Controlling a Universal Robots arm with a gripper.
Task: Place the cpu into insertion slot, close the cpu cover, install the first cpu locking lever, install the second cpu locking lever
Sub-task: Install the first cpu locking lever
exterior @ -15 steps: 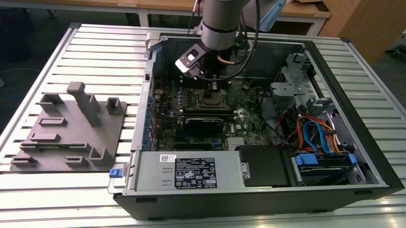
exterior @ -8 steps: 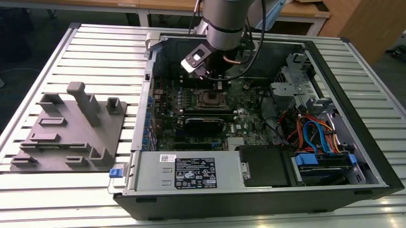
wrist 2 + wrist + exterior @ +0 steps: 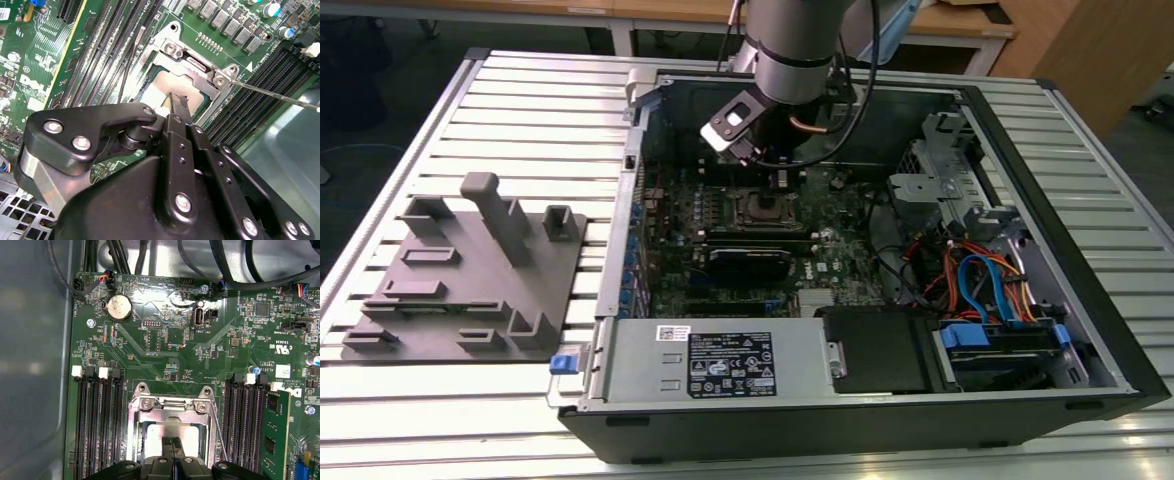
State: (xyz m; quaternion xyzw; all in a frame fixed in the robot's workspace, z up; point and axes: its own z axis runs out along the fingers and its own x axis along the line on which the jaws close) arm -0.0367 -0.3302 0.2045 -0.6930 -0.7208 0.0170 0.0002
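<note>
The cpu [image 3: 159,432], a dull silver square, lies in the insertion slot [image 3: 761,208] on the green motherboard [image 3: 150,355]. The silvery cpu cover [image 3: 172,410] lies flat around it, and the chip's top [image 3: 162,87] shows through the cover's middle opening [image 3: 200,75]. In both wrist views my gripper [image 3: 172,442] is shut, its black fingertips together and empty right over the chip's top [image 3: 179,102]. One thin locking lever [image 3: 280,95] angles out over the memory slots. Another thin lever [image 3: 131,60] runs along the socket's opposite side.
The open computer case [image 3: 1067,330] lies on a slatted table. Black memory slots [image 3: 97,425] flank the socket, with a green memory module [image 3: 275,440] in one. Drive cage and coloured cables [image 3: 974,280] fill the exterior view's right. A grey fixture plate [image 3: 467,290] stands outside the case.
</note>
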